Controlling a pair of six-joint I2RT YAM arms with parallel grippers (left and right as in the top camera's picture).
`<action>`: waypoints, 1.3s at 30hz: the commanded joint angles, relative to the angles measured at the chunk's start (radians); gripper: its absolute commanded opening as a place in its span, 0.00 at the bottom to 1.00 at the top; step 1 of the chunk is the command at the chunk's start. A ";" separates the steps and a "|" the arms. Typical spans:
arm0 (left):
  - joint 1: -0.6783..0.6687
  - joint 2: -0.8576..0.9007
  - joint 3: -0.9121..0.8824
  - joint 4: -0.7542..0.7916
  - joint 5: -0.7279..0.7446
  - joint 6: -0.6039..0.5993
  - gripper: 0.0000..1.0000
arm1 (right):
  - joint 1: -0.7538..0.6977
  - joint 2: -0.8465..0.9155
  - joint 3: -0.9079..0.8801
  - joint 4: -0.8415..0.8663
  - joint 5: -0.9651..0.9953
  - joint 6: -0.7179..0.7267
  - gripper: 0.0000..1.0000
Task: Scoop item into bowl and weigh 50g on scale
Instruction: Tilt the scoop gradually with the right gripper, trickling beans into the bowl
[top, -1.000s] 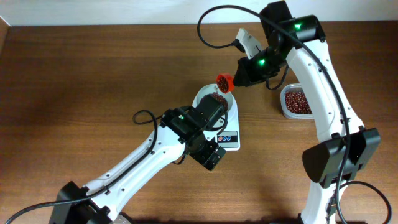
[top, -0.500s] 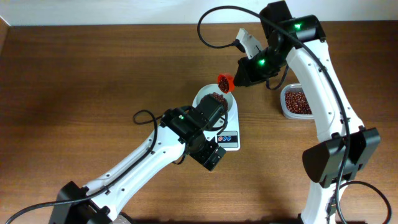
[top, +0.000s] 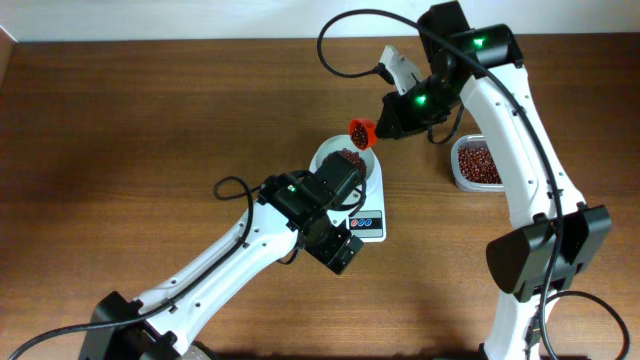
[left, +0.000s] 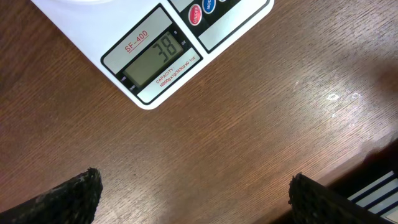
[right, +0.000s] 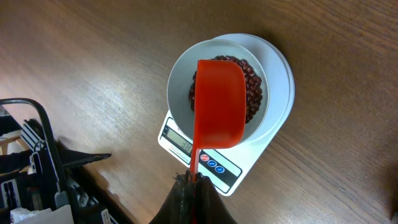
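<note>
1. A brown wooden table (top: 150, 120) fills most of the view from above. You can see the lines in the wood.
2. A red scoop (right: 217, 106) with a thin handle is up in the air, its round back showing.
3. A clear plastic tub (top: 475, 187) with round corners sits on the table's right side.
4. A pale strip (top: 200, 18) runs past the table's far edge.

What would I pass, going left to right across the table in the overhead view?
Small round white bowl of reddish-brown beans, sitting on the flat white digital scale → clear rectangular plastic tub of more beans.
</note>
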 joint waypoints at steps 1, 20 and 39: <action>0.002 -0.025 -0.007 0.001 -0.007 0.016 0.99 | 0.004 -0.002 0.021 -0.001 -0.014 0.005 0.04; 0.002 -0.025 -0.007 0.001 -0.007 0.016 0.99 | 0.005 -0.002 0.021 0.000 -0.013 0.005 0.04; 0.002 -0.025 -0.007 0.001 -0.007 0.016 0.99 | 0.012 -0.002 0.020 -0.039 -0.013 0.005 0.04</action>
